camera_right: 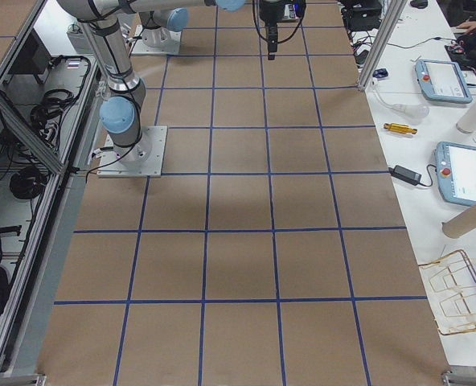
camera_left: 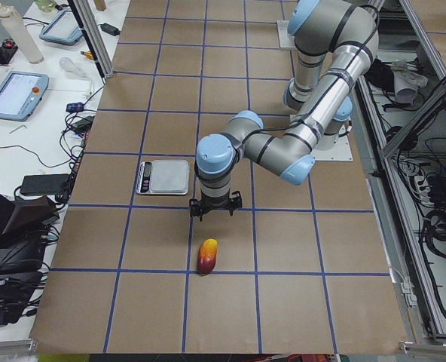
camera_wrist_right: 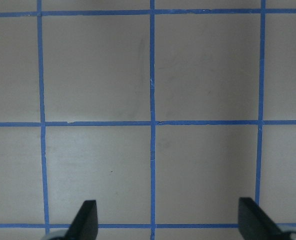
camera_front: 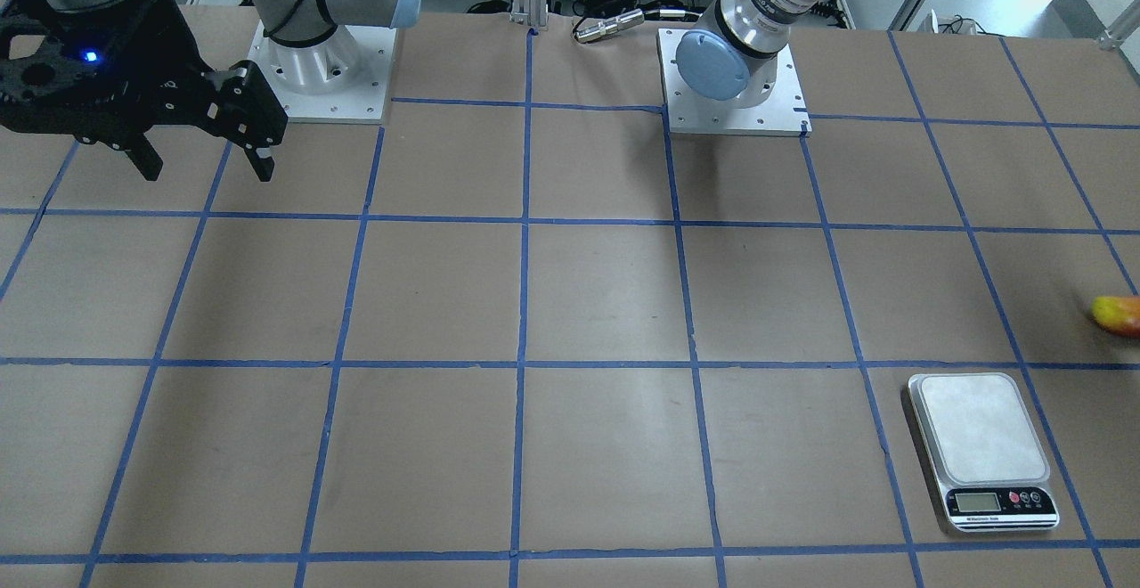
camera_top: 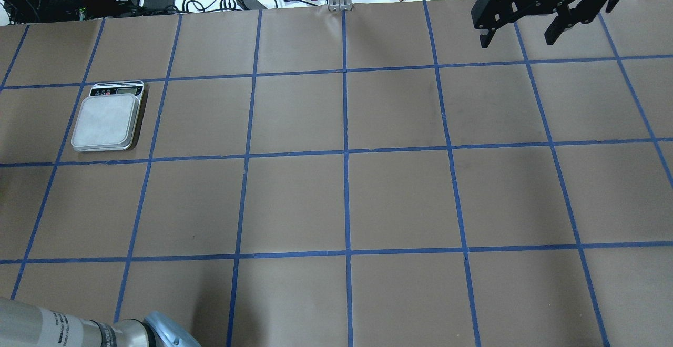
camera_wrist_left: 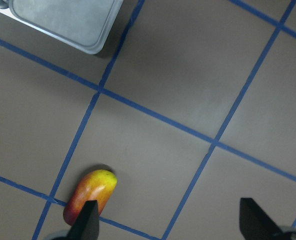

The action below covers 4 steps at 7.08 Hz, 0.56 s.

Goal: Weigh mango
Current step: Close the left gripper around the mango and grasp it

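Plainly, nothing is weighed yet: grasping and placing remain.
Over the table (camera_top: pixel 399 200) the right gripper (camera_top: pixel 518 39) hangs high, parted; the left gripper (camera_wrist_left: pixel 170 225), spread, hovers near the mango (camera_wrist_left: pixel 90 192). The scale (camera_top: pixel 108 121) stands bare near the left end's operator-side corner, and the mango lies apart, closer to the left edge.

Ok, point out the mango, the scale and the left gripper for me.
mango (camera_left: pixel 207 256): exterior left view, middle of the fruit.
scale (camera_top: pixel 105 128): overhead exterior view, centre of its platform.
left gripper (camera_wrist_left: pixel 168 201): left wrist view, midway between its open fingers.
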Available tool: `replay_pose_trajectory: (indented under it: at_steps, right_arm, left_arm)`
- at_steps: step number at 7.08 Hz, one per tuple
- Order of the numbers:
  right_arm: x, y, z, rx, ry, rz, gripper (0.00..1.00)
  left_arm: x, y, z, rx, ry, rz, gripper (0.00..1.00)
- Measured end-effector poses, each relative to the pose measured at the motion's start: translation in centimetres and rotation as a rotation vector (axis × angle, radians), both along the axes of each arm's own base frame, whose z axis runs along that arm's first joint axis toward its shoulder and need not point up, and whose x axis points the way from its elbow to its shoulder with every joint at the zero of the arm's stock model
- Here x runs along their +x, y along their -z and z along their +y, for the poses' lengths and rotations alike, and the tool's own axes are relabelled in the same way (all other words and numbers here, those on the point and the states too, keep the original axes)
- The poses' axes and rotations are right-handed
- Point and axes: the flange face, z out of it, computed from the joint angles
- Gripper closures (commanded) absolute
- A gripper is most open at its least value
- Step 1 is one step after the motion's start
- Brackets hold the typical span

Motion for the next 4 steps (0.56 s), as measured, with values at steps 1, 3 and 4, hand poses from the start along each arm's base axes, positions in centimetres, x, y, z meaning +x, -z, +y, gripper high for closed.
replay_pose_trajectory:
  at_steps: [1, 3, 4]
  right_arm:
    - [0.0, 0.0, 0.0, 0.0, 0.0, 0.0, 0.0]
    - [0.0, 0.0, 0.0, 0.0, 0.0, 0.0, 0.0]
    - [0.0, 0.0, 0.0, 0.0, 0.0, 0.0, 0.0]
  left_arm:
    - [2.1, 2.1, 0.4, -0.018, 0.042, 0.017, 0.0]
    - [5.0, 5.0, 0.1, -0.026, 0.126, 0.036, 0.0]
    - [6.1, 6.3, -0.1, -0.025, 0.153, 0.047, 0.0]
